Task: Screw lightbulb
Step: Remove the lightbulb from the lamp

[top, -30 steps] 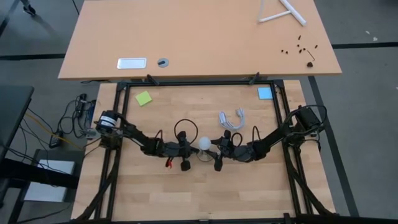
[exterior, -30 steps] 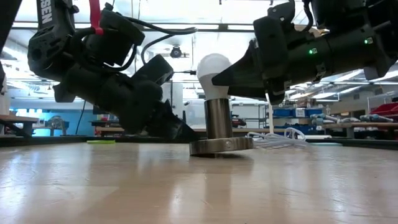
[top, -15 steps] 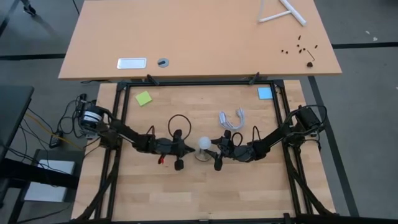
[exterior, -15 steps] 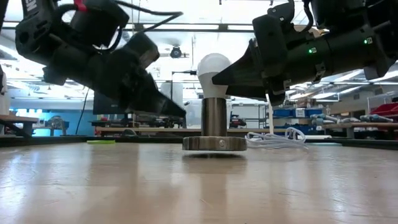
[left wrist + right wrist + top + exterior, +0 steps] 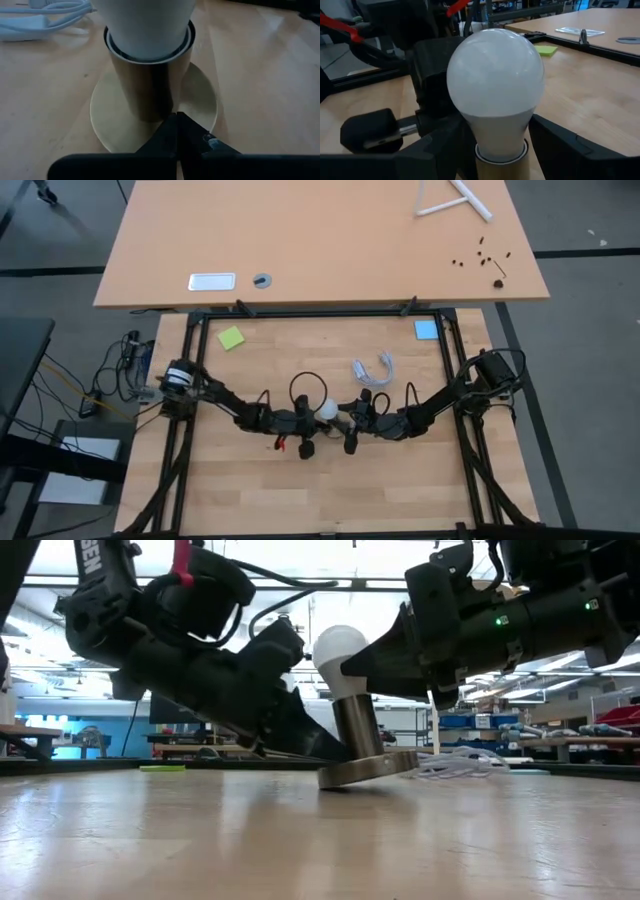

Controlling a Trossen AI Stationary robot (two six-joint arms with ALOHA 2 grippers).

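Observation:
The white frosted lightbulb stands in a metal socket with a round disc base, at the table's middle. The socket tilts: its top leans toward my left arm, and only one edge of the base rests on the table. My left gripper is shut, its tips at the foot of the socket tube. My right gripper is shut on the bulb's neck, coming from the table's right. My left gripper presses its shut fingertips on the disc base, right at the foot of the socket tube. The fingers slant down from the table's left. My right gripper pinches the bulb's narrow neck just above the socket rim, between its two fingers. The fingers come roughly level from the table's right. The bulb sits in the tilted socket.
The socket's white cord lies coiled just beyond the bulb toward the far edge. A green note and a blue note lie at the far corners. A larger desk stands beyond the table.
My left gripper drew back up and toward the table's left, then came back down to the socket's base. The socket, upright with its base flat a moment ago, has tipped: the base edge on my right arm's side has lifted and the bulb leans toward my left arm.

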